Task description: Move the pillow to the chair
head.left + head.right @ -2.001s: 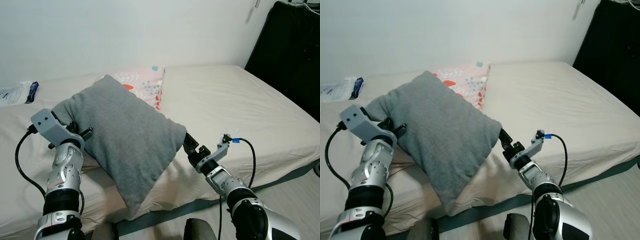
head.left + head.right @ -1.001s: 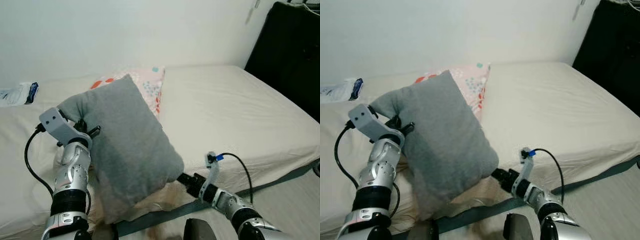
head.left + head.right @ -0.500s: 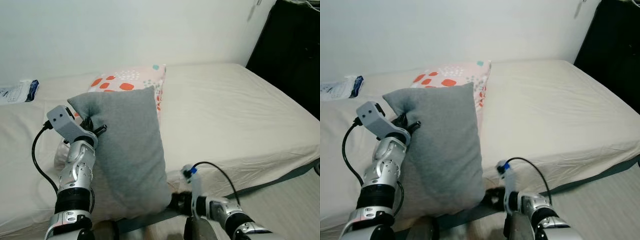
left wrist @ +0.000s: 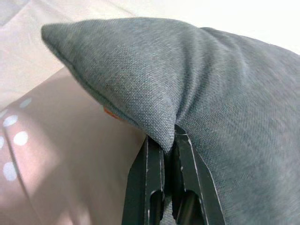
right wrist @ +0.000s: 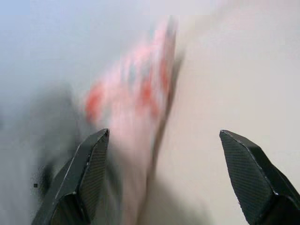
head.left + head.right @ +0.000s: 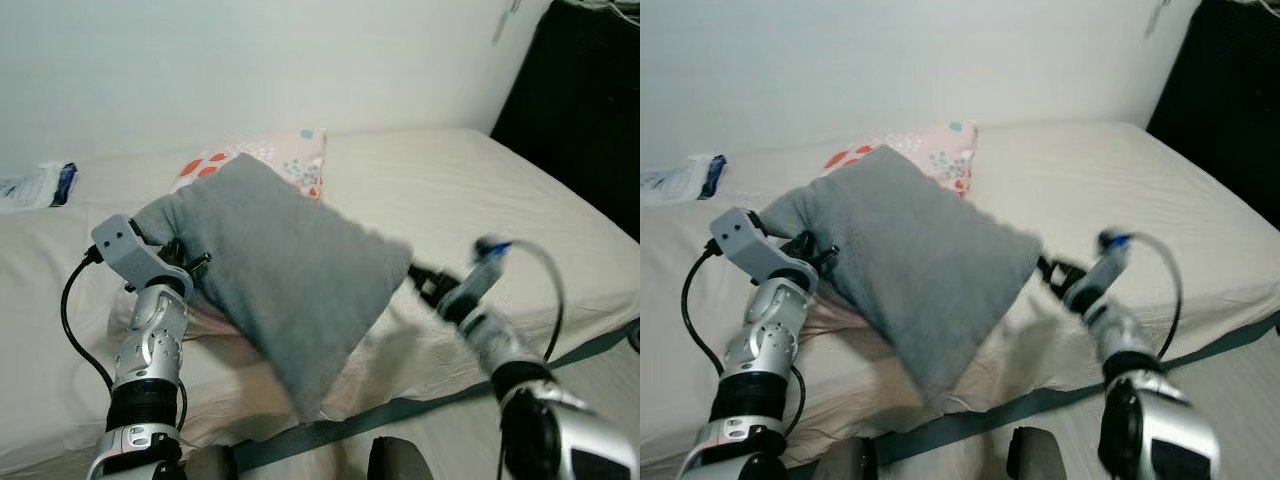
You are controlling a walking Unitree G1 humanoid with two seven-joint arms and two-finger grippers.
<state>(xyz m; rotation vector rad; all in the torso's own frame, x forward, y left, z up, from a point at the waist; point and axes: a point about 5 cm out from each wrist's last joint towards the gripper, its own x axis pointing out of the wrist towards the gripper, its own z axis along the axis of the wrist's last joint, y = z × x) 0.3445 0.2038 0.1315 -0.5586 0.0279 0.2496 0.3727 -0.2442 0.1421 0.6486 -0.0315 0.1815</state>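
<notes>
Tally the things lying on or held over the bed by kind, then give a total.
Pillows: 2, grey pillow and patterned pillow
Packets: 1, plastic packet
Total: 3

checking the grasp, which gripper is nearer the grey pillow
Left. The left gripper is shut on a corner of the grey pillow. The right gripper is open, just off the pillow's opposite edge.

A beige-sheeted bed [image 6: 520, 210] carries a patterned pillow [image 6: 290, 165] and perhaps a packet [image 6: 40, 185].
</notes>
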